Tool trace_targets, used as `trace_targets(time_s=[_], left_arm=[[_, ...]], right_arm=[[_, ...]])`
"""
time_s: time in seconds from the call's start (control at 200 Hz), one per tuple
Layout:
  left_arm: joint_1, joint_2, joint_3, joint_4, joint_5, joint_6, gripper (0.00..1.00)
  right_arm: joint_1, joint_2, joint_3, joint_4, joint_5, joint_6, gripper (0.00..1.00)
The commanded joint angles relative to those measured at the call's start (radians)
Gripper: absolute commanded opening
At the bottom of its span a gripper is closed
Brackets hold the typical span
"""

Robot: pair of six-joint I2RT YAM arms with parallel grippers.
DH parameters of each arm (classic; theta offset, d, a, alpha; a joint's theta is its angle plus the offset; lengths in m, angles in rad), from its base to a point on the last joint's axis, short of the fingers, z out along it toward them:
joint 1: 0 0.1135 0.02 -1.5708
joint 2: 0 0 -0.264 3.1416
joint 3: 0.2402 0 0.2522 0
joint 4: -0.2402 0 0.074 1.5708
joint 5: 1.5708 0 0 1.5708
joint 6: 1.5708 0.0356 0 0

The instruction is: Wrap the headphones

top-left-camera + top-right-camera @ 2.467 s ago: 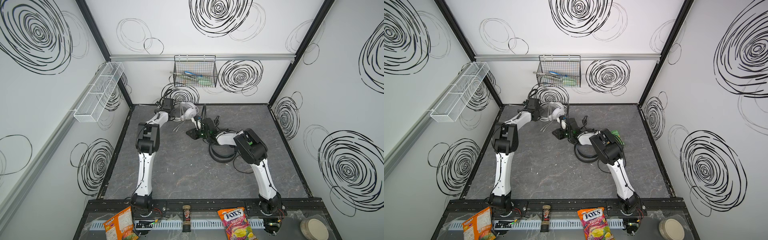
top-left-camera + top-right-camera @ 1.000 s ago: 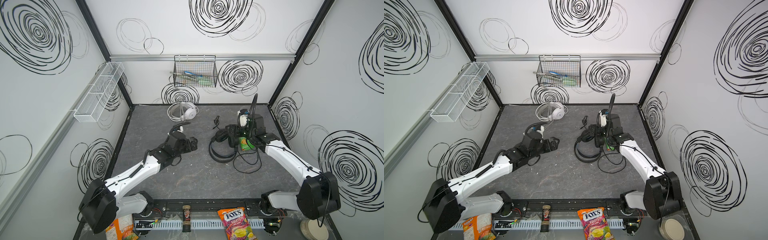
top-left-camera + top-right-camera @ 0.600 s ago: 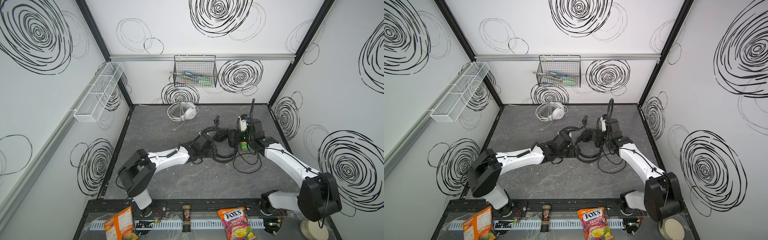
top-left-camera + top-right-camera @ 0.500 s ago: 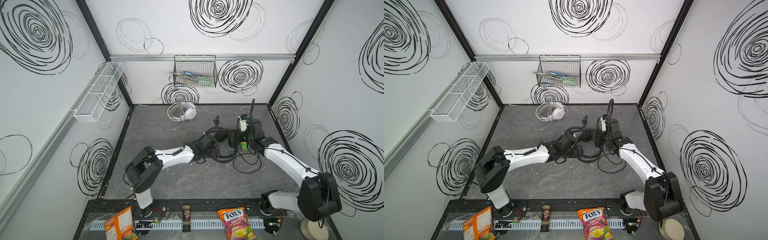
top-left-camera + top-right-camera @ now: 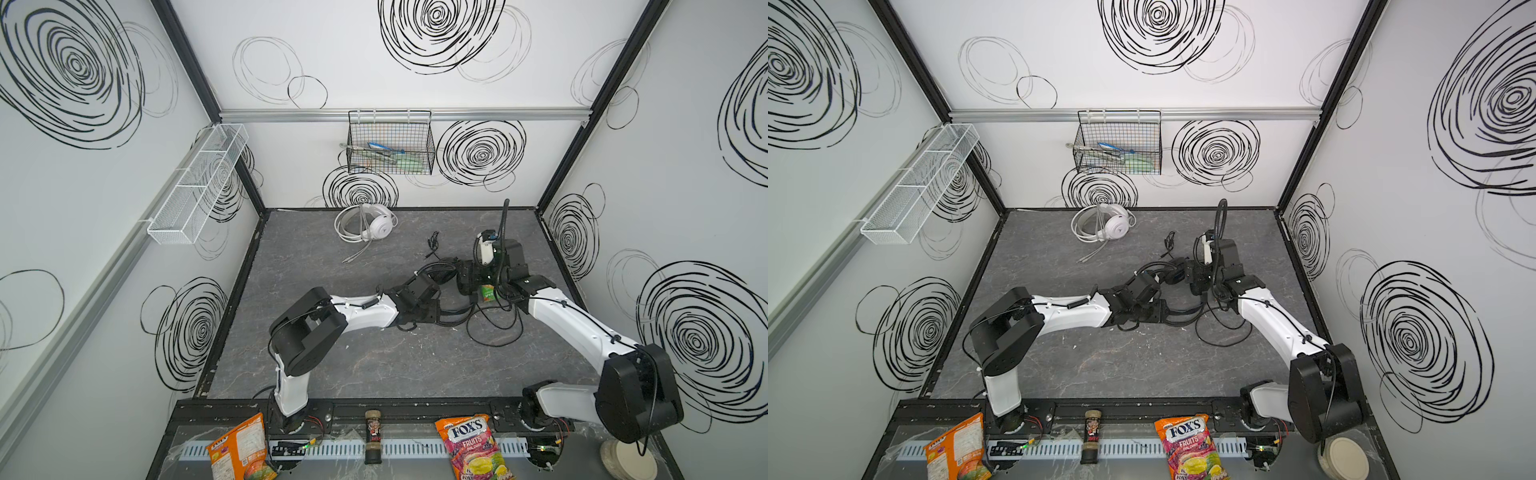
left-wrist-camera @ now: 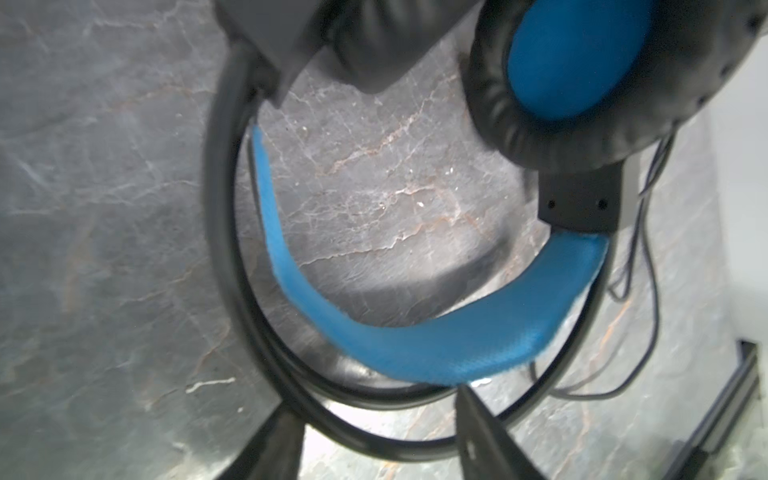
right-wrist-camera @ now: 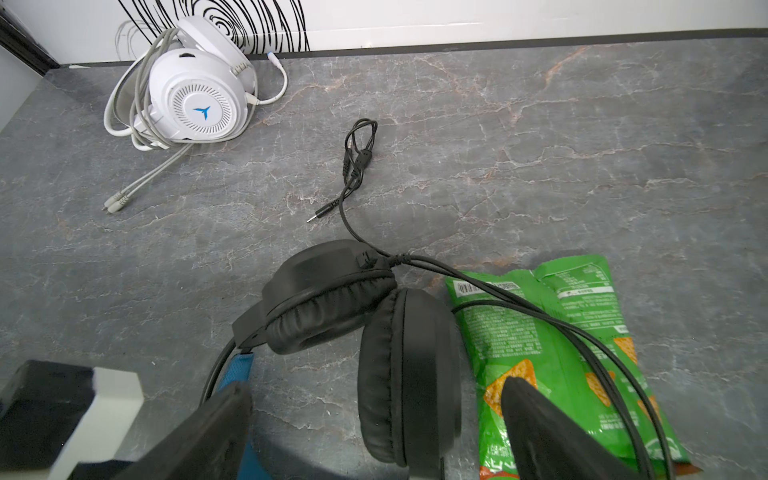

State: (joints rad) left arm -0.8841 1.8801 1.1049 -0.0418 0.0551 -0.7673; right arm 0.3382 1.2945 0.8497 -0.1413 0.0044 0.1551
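We note the black headphones (image 7: 328, 299) lying on the desk (image 5: 374, 365), right of its middle in both top views. The ear cups are close together, one just beside a green snack bag (image 7: 540, 332). Their black cable (image 5: 494, 337) lies loose: a slack loop on the desk toward the front, strands crossing the bag, and the plug end resting toward the back wall. The left claw (image 6: 374, 411) is low over the blue-lined headband. Its two fingers stand apart with a stretch of the band between them, so we record it as released. We cannot tell whether the fingers touch the band. The right claw (image 7: 376, 384) hangs above the ear cups, spread wide and grasping nothing, with one finger over the bag. The white headphones (image 5: 376, 226) sit well apart from the black pair, at the back wall. Their white cable (image 7: 124, 99) is looped around them, and its two plugs trail onto the desk.
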Motion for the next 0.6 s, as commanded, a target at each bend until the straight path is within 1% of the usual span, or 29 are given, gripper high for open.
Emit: trace_targets(time_s=[0.0,0.125,0.21,0.33,0.49,0.555,0.595], left_arm=[[0.037,-0.035,-0.076,0.039,0.002,-0.015,0.51],[0.077,-0.092,-0.137,0.036,-0.018,0.003,0.45],[0.104,-0.138,-0.183,0.02,-0.038,0.038,0.42],[0.151,-0.211,-0.265,0.002,-0.067,0.082,0.32],[0.238,-0.295,-0.304,-0.044,-0.117,0.169,0.29],[0.278,-0.306,-0.304,-0.07,-0.15,0.216,0.29],[0.308,-0.306,-0.312,-0.072,-0.15,0.229,0.29]], right_arm=[[0.0,0.013,0.035,-0.002,0.009,-0.009,0.97],[0.001,0.022,0.048,-0.009,0.0,-0.006,0.97],[0.002,0.027,0.055,-0.016,-0.007,-0.003,0.97],[0.008,0.024,0.062,-0.025,-0.017,0.002,0.97],[0.033,0.022,0.063,-0.032,-0.055,-0.003,0.97],[0.046,0.022,0.066,-0.032,-0.058,-0.008,0.97],[0.051,0.022,0.068,-0.033,-0.061,-0.009,0.97]])
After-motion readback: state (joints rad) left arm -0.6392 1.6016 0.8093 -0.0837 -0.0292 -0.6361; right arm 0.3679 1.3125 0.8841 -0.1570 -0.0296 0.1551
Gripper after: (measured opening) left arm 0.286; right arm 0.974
